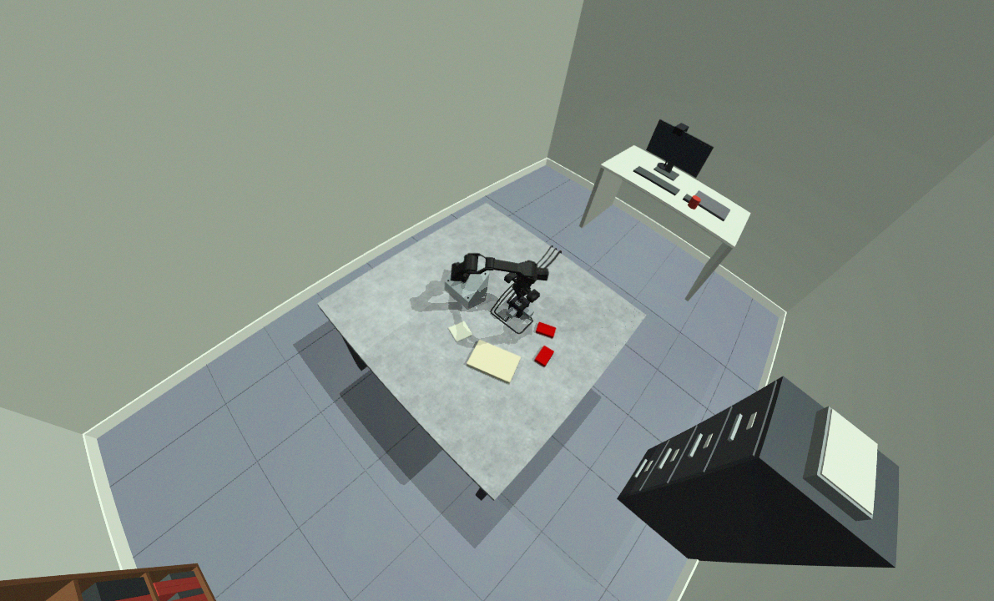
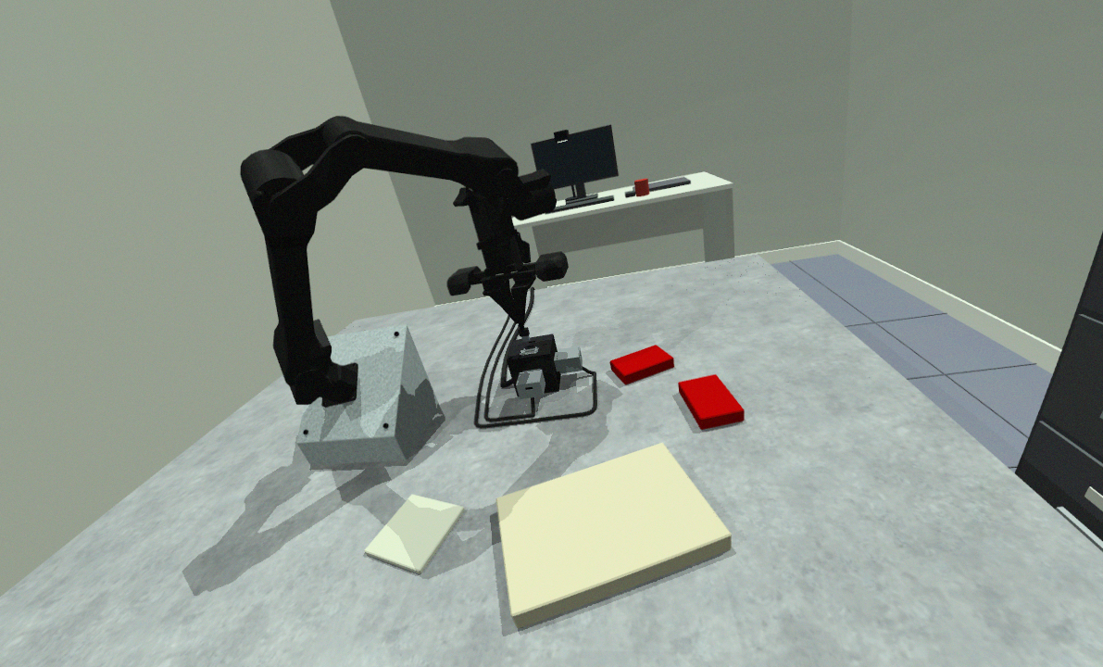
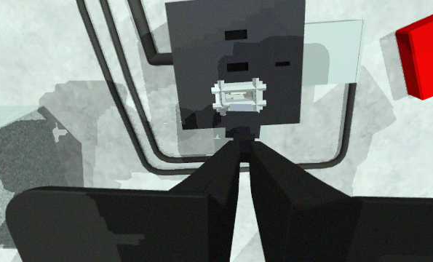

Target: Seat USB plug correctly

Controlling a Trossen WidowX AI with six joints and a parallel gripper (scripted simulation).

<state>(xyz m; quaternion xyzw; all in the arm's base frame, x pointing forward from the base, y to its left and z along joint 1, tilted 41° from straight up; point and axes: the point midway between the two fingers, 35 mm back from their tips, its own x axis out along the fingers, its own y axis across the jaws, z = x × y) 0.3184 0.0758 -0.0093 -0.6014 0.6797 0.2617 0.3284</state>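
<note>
Claw [image 3: 244, 143] is pinched nearly shut on the small dark USB plug [image 3: 242, 133], hanging just above the power cube [image 3: 201, 54] and its socket [image 3: 239, 97].

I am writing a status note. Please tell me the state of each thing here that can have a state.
Fingers: shut on the USB plug.
USB plug: pulled out, held just above the socket.
Socket: looks empty.
Power cube: standing on the table.

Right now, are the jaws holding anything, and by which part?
Yes. The gripper is shut on the USB plug, pinching its small dark body above the power cube. Which end cannot be told.
</note>
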